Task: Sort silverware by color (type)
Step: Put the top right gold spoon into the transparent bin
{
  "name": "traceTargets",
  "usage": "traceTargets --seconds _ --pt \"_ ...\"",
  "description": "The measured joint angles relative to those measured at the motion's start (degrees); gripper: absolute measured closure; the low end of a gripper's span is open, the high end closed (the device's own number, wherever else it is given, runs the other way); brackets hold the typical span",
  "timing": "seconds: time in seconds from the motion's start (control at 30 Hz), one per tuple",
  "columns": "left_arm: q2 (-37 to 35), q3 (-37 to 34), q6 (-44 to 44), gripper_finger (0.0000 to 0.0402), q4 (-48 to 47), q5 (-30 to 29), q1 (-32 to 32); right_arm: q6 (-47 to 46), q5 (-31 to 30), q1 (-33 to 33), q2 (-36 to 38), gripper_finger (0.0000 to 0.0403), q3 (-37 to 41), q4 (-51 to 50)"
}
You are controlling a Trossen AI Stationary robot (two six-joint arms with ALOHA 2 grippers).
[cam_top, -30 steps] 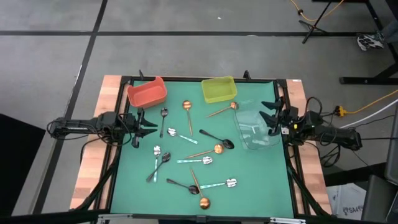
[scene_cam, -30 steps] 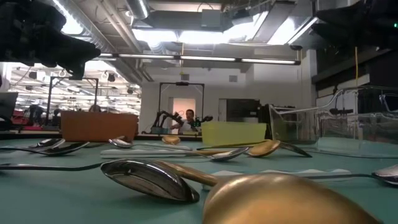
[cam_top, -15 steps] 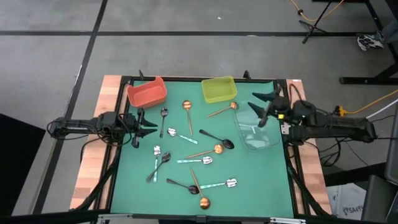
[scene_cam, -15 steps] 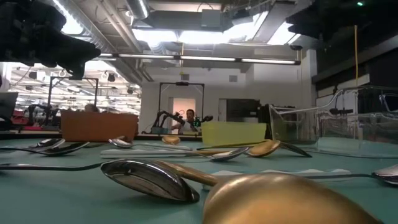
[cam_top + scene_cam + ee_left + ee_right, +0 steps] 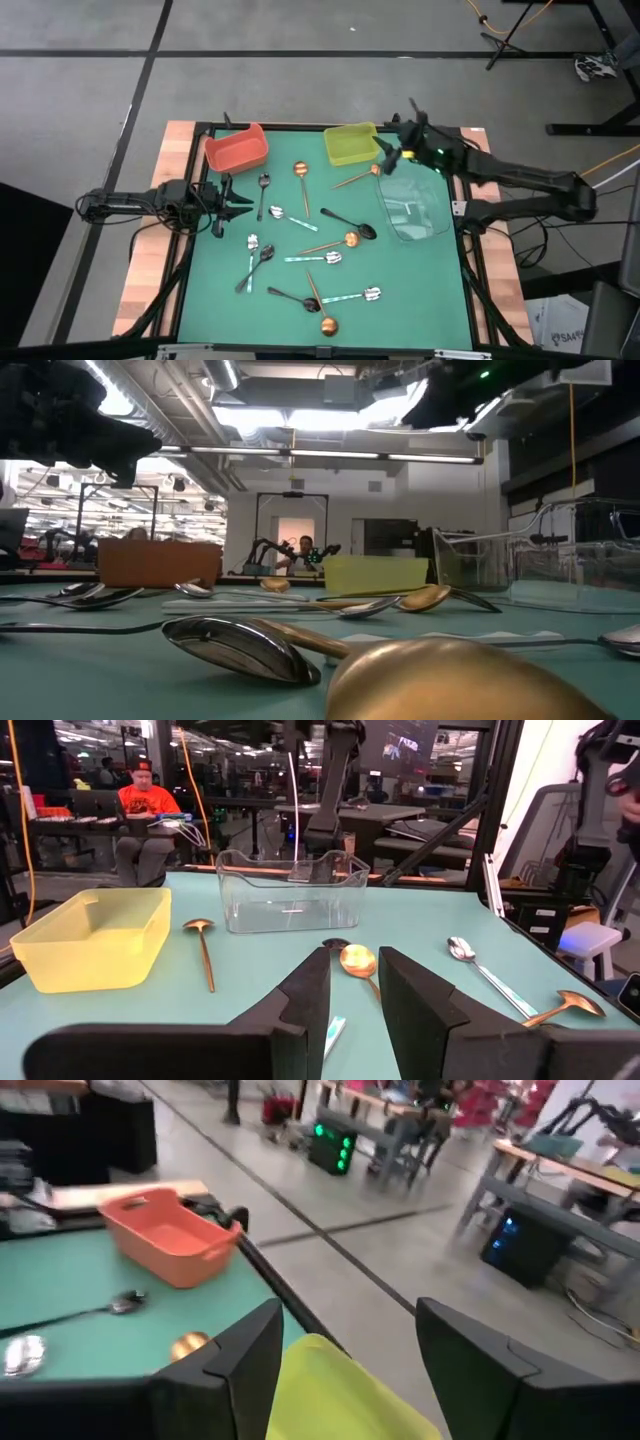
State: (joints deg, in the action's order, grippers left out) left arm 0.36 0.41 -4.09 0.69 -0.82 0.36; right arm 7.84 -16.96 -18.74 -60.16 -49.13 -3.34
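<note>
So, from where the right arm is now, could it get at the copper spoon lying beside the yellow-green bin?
Probably yes. The right gripper is part open, high above the table near the copper spoon, next to the yellow-green bin, and nothing lies over the spoon. The clear bin sits to one side, off the straight way down.

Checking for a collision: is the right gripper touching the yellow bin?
Apart. The right wrist view shows the part-open right gripper above the yellow bin, fingers clear.

Bright overhead ceiling lights (image 5: 330, 415), glare on the nearest blurred spoons (image 5: 240, 648), soft shadows.
</note>
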Motion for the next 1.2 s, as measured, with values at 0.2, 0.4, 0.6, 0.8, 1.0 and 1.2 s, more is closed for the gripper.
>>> traceTargets --seconds 0.2,0.4,0.6,0.8,1.0,1.2 --pt "0.0 0.0 0.0 0.0319 0.0 0.0 0.0 0.6 13.4 -4.5 -10.3 0.0182 -5.1 -0.2" --pt "0.0 0.0 0.0 0.0319 0.0 0.0 0.0 3.2 19.8 -5.8 -19.2 0.0182 -8.4 -0.1" --pt "0.0 0.0 0.0 0.0319 0.0 0.0 0.0 7.2 20.1 -5.7 -25.6 0.0182 -9.1 -0.3" --pt "0.0 0.0 0.0 0.0319 0.0 0.0 0.0 7.7 20.2 -5.7 -30.1 0.0182 -9.1 -1.3" --pt "0.0 0.0 0.0 0.0319 0.0 0.0 0.0 7.7 22.2 -5.7 -32.9 0.0182 -9.1 -3.5" --pt "0.0 0.0 0.0 0.0319 0.0 0.0 0.0 7.7 23.0 -5.7 -35.4 0.0182 -9.1 -5.0"
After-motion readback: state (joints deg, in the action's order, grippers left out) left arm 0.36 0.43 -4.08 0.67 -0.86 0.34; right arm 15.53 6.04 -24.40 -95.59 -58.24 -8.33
